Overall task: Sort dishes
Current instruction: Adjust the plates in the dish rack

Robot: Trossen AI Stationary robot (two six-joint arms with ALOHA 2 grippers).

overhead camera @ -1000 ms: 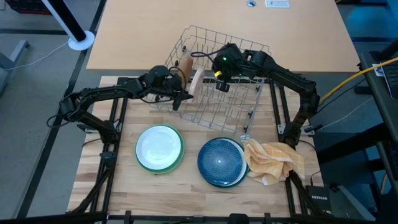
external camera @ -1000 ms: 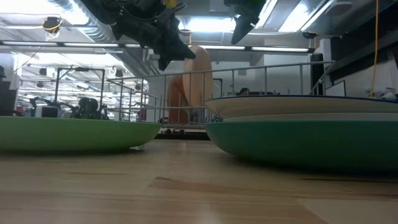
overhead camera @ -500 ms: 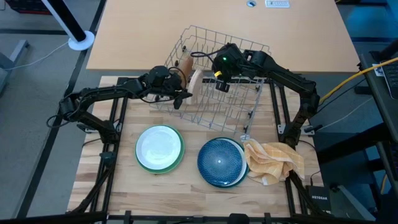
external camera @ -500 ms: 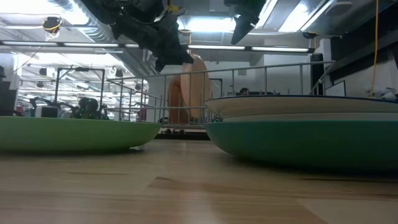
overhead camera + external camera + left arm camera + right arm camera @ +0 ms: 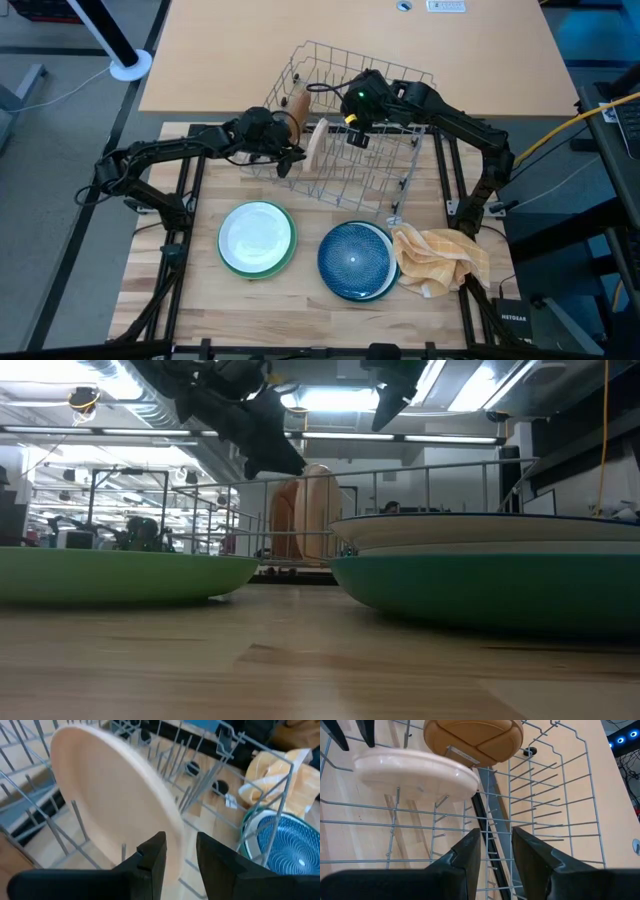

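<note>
The wire rack (image 5: 345,125) holds 2 small plates standing on edge: a tan plate (image 5: 317,142) and, just beside it toward the far side, a brown plate (image 5: 298,103). The left gripper (image 5: 291,157) sits at the rack's left side close to the tan plate; its fingers (image 5: 150,862) stand narrowly apart at the plate's rim, gripping nothing. The right gripper (image 5: 355,137) hovers above the rack interior, fingers slightly apart and empty. On the table (image 5: 200,290), a white plate on a green plate (image 5: 257,238) lies left of a teal-blue plate (image 5: 354,260). A yellow cloth (image 5: 440,258) touches that stack.
</note>
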